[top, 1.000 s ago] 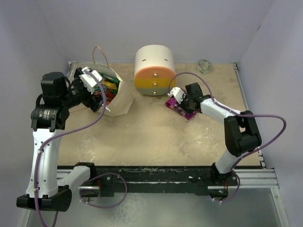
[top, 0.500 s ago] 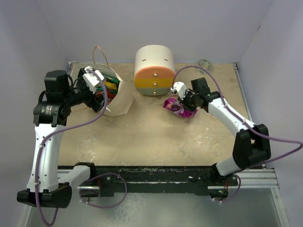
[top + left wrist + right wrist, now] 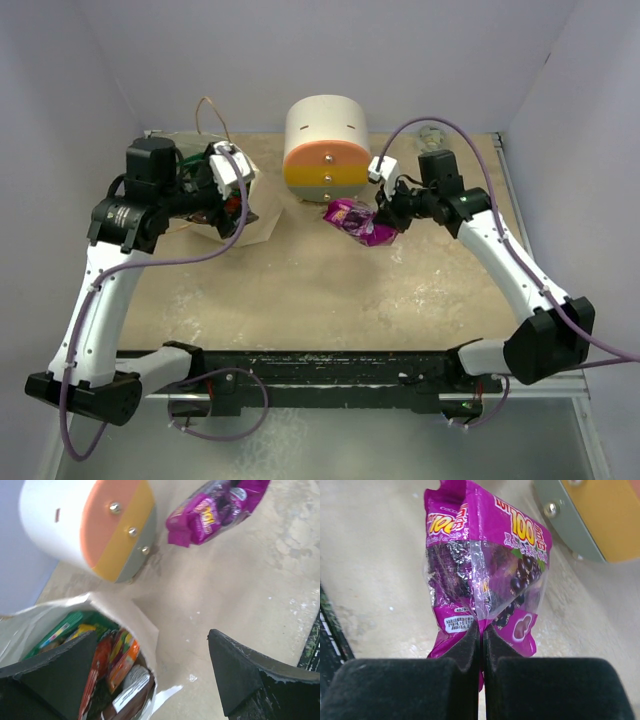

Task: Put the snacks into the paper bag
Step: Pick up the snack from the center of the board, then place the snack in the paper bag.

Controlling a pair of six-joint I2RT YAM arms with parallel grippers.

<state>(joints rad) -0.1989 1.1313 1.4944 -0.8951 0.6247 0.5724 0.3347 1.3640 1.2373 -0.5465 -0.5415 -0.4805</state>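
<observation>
The cream paper bag lies at the back left with its mouth open. In the left wrist view its rim shows, with orange, red and green snack packets inside. My left gripper is open at the bag's mouth and holds nothing. In its own view one finger is over the bag's inside and the other is outside over the table. My right gripper is shut on a purple snack packet, pinching its lower edge. The packet hangs above the table in front of the round container.
A round white container with orange, yellow and grey drawers stands at the back centre, close behind the purple packet; it also shows in the wrist views. A small grey object lies at the back right. The bag's tan handle sticks up behind.
My right gripper has lifted the purple packet off the table and carried it left, toward the bag. My left arm has swung right, its gripper now over the bag's right rim.
</observation>
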